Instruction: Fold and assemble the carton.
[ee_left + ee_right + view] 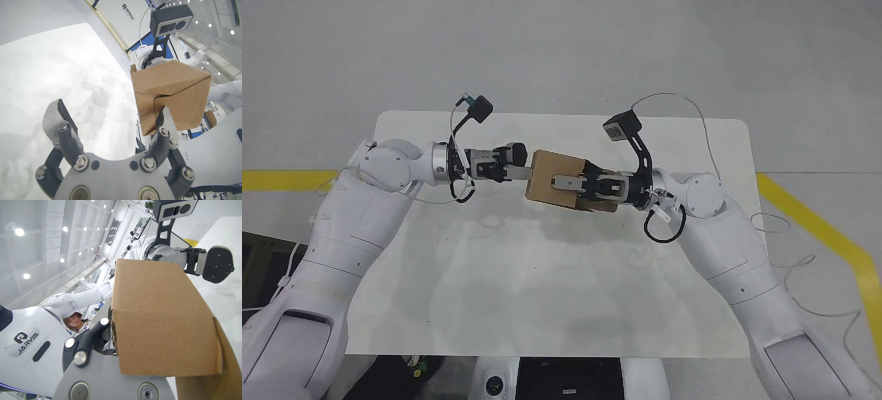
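the white table (542,290) takes up the middle of the top view. the carton (552,172) is in the upper middle of that frame, and it looks to be held up off the tabletop between the two arms rather than lying on it. it is a small brown cardboard box, already squared into shape. folded panels meet in a seam on the end facing the left arm, and a loose flap (227,351) stands out at the end toward the right arm. it is probably light and empty, stiff along its creases but easy to dent across the flat panels, and the plain cardboard should give the pads decent friction. the safest hold looks to be near an edge or corner, with any push on a flap made close to its fold line. the right pincer (568,184) is clamped on the carton, one finger lying across its top panel. the left pincer (115,115) is spread wide with nothing between its fingers, one fingertip (167,119) touching the seamed end.
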